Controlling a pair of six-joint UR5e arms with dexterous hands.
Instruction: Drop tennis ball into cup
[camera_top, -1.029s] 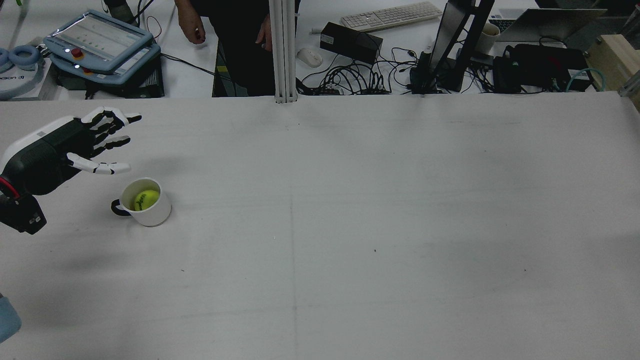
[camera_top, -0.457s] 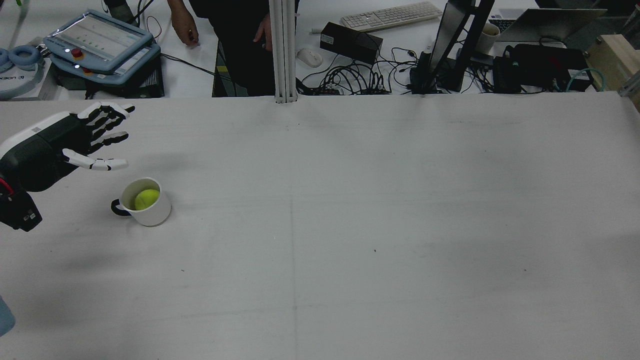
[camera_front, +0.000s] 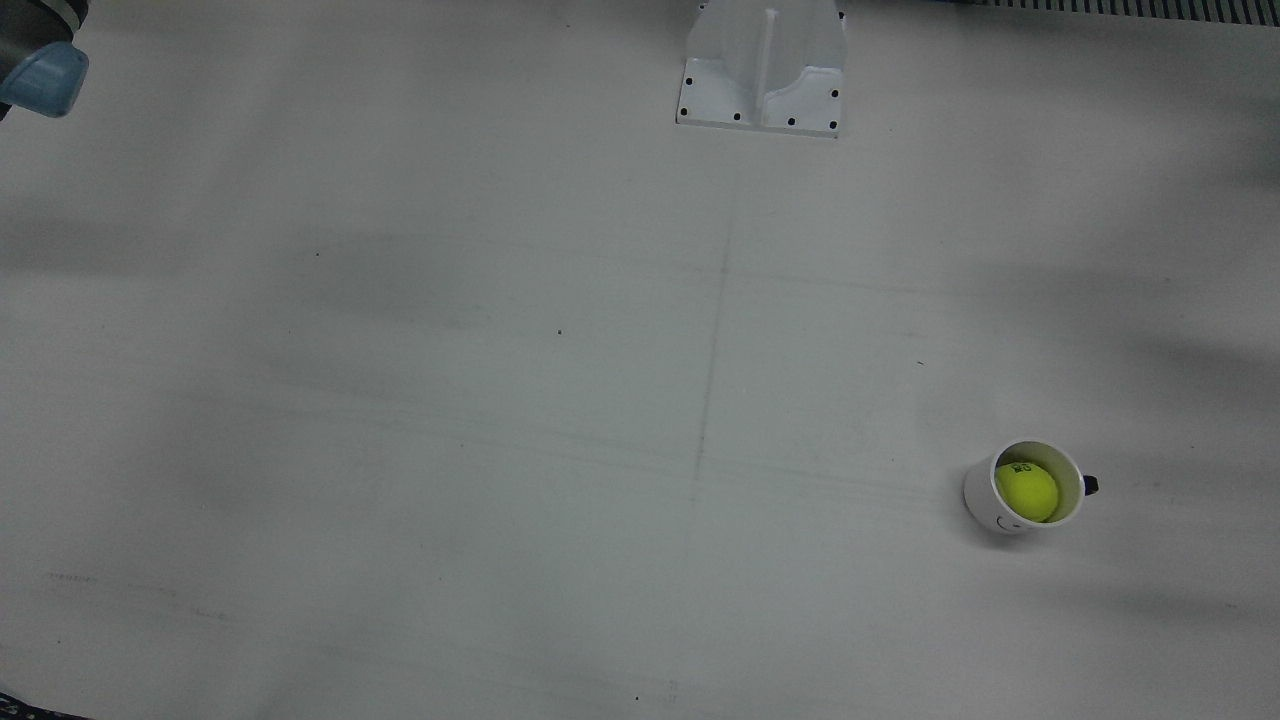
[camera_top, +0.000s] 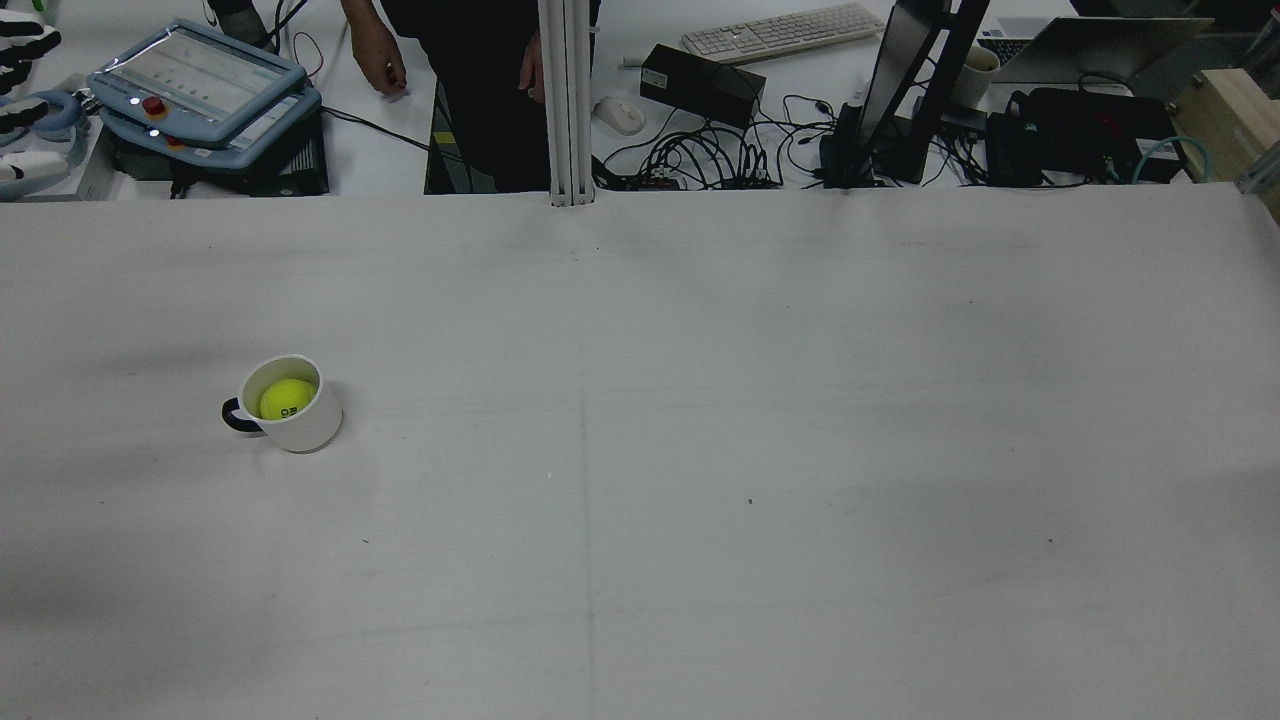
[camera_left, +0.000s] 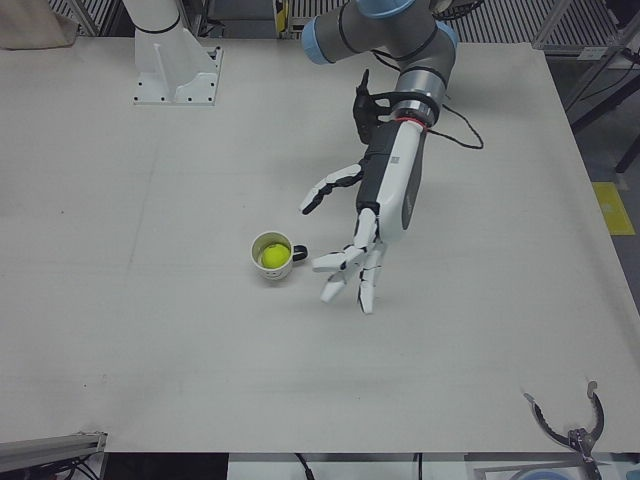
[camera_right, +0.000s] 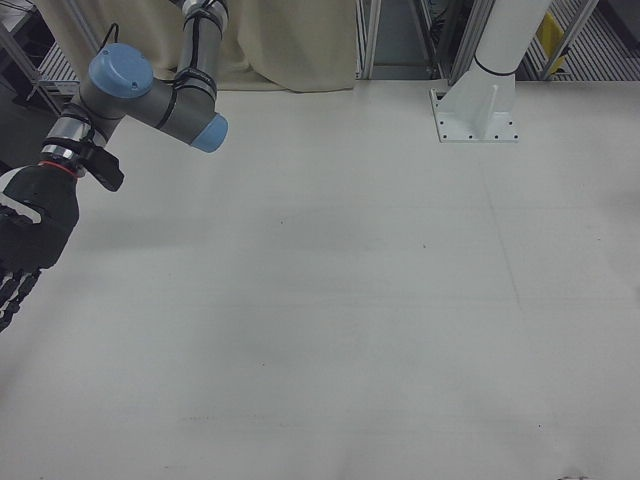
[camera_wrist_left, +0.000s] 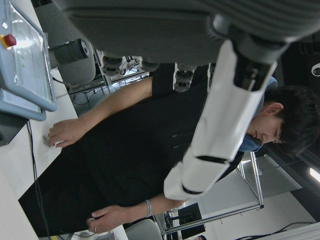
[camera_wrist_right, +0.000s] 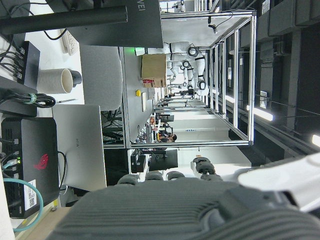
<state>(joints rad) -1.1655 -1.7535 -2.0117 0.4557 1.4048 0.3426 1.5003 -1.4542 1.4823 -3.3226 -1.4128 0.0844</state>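
A yellow-green tennis ball (camera_top: 286, 398) lies inside a white cup (camera_top: 305, 428) with a dark handle, upright on the table's left half in the rear view. Both also show in the front view, ball (camera_front: 1027, 492) in cup (camera_front: 982, 497), and in the left-front view, ball (camera_left: 271, 257) in cup (camera_left: 264, 270). My left hand (camera_left: 375, 215) is open and empty, fingers spread, raised above the table beside the cup and apart from it. In the rear view only its fingers (camera_top: 22, 45) show at the top left edge. My right hand (camera_right: 28, 235) is open and empty at the table's far side.
A white arm pedestal (camera_front: 765, 70) is bolted at the table's back middle. A person in black (camera_top: 470, 60) stands beyond the far edge, with a teach pendant (camera_top: 200, 80), cables and a keyboard on the desk behind.
My left hand has risen and pulled away from the cup, almost leaving the rear view at the top left. The ball has rolled a little inside the cup.
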